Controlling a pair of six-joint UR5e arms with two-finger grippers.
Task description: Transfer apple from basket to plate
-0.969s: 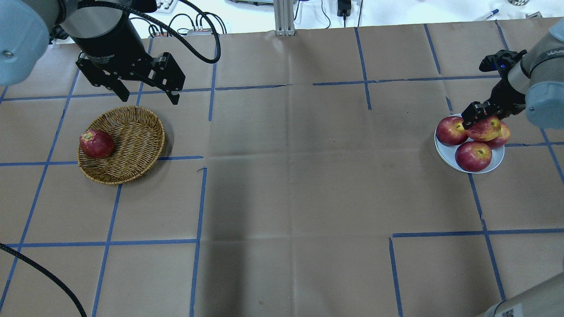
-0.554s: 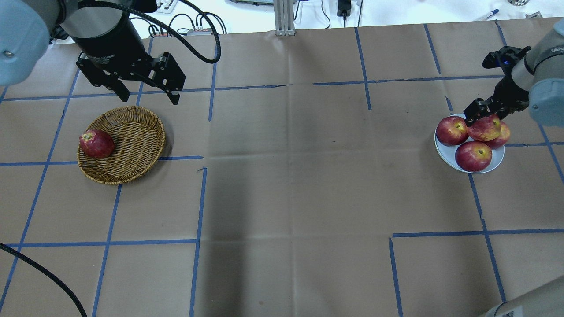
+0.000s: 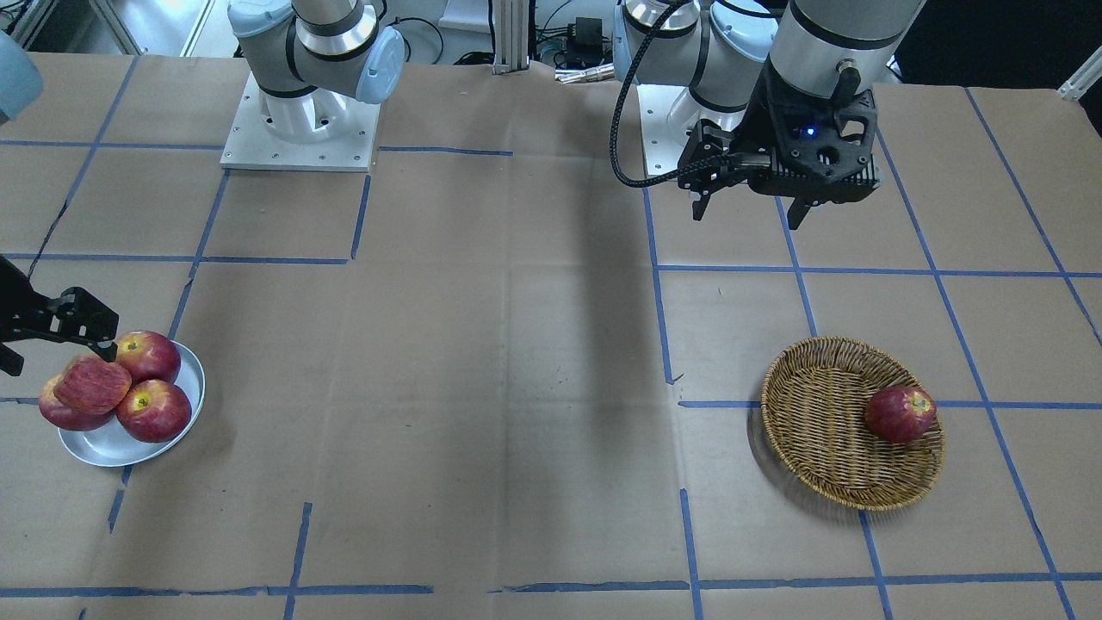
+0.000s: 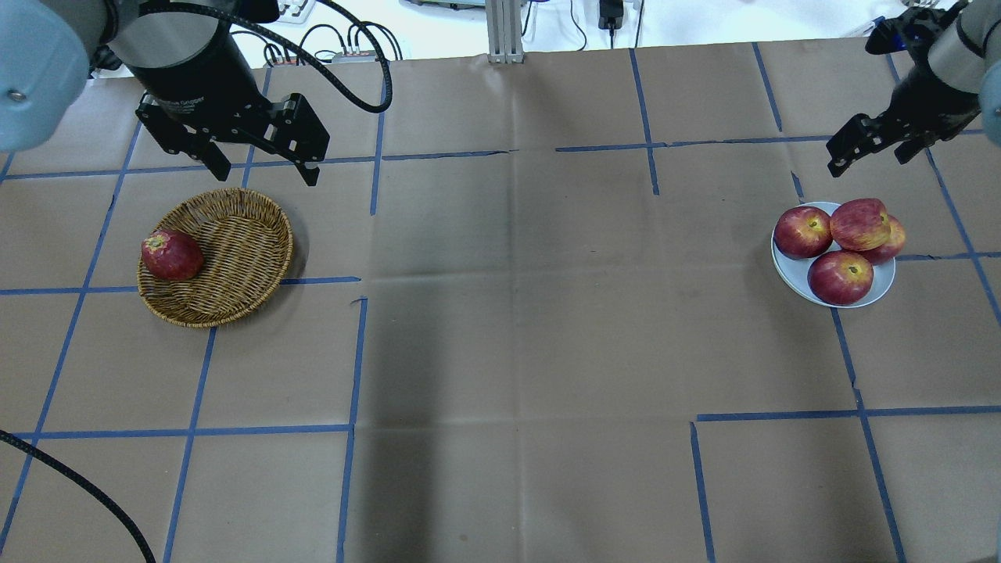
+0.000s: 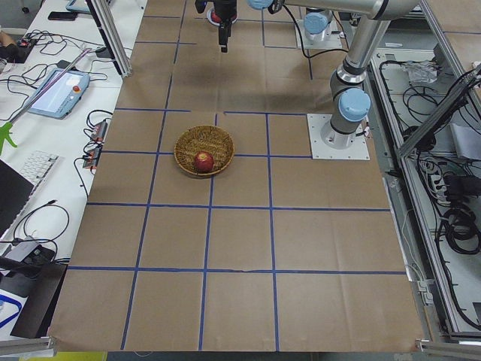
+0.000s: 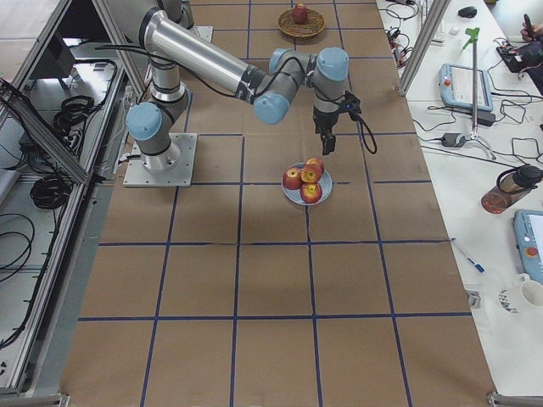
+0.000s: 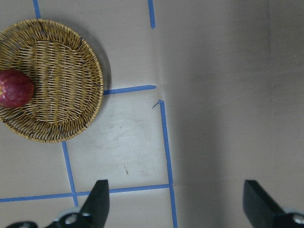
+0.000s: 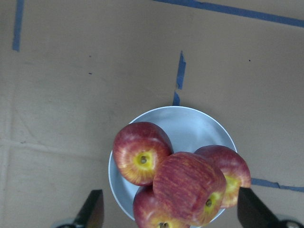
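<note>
The streaked pinkish-red apple (image 4: 860, 223) lies on top of three other apples on the white plate (image 4: 882, 275). It also shows in the right wrist view (image 8: 190, 187) and the front view (image 3: 90, 383). My right gripper (image 4: 870, 156) is open and empty, up above the plate's far side (image 8: 172, 211). The wicker basket (image 4: 242, 250) at the left holds one dark red apple (image 4: 171, 255). My left gripper (image 4: 263, 173) is open and empty, hovering beyond the basket's far rim.
The table is brown paper with a grid of blue tape lines (image 4: 353, 352). The arms' bases (image 3: 297, 129) stand at the robot's edge. Cables and devices (image 4: 344, 47) lie past the table's far edge.
My right gripper has lifted up and away from the plate, leaving the streaked apple on the pile. The left arm and the basket have not moved.
</note>
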